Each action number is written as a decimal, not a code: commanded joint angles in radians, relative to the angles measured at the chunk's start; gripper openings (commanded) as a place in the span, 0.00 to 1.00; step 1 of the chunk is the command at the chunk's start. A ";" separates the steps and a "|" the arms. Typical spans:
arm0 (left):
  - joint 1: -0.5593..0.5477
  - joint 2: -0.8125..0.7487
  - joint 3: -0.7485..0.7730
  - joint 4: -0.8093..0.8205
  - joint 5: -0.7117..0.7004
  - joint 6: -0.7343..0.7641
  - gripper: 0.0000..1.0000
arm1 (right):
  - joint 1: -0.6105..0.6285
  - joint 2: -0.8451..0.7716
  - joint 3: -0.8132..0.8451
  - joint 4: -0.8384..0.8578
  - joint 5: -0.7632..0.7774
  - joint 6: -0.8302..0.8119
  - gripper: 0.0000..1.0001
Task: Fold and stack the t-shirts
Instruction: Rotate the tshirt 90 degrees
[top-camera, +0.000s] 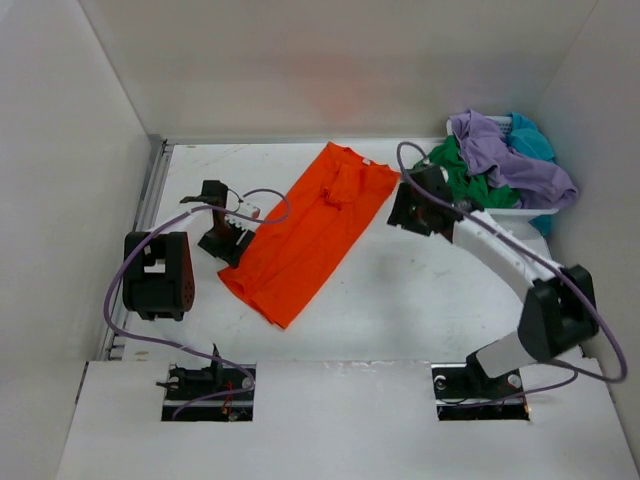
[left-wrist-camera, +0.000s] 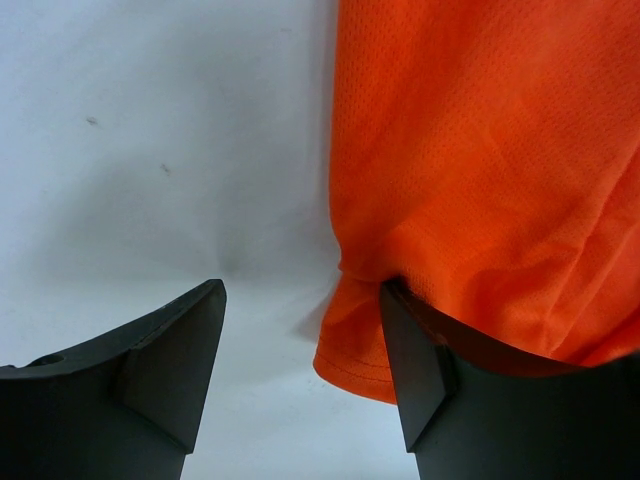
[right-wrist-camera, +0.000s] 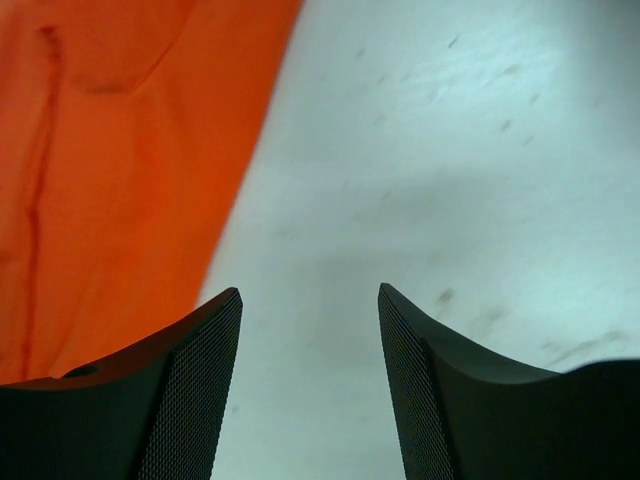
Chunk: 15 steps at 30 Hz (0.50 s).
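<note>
Orange t-shirt: lying folded lengthwise on a diagonal mid-table; likely light, limp and prone to sag, so best taken at hem corners or shoulders. Left gripper: jaws apart, one finger touching the shirt's edge, nothing clamped. Right gripper: jaws apart over the table just beside the shirt, empty.

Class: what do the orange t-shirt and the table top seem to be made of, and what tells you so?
The orange t-shirt: thin knit cloth, probably synthetic sports mesh, matte; tiny regular holes and soft folds show. The table top: hard, smooth white board, matte, with dark scuffs; core material unclear.
</note>
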<state>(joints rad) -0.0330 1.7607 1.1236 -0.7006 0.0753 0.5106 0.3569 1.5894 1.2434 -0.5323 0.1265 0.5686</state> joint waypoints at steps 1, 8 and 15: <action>0.011 -0.061 -0.041 0.000 0.008 -0.024 0.62 | 0.160 -0.127 -0.169 0.110 0.048 0.210 0.61; 0.058 -0.043 -0.051 0.021 0.015 -0.058 0.61 | 0.533 -0.042 -0.170 0.163 0.016 0.556 0.59; 0.052 -0.075 -0.088 0.026 0.063 -0.084 0.61 | 0.635 0.158 -0.033 0.167 -0.105 0.645 0.56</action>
<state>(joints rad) 0.0231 1.7355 1.0687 -0.6868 0.1024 0.4450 0.9653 1.7184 1.1599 -0.4099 0.0700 1.1152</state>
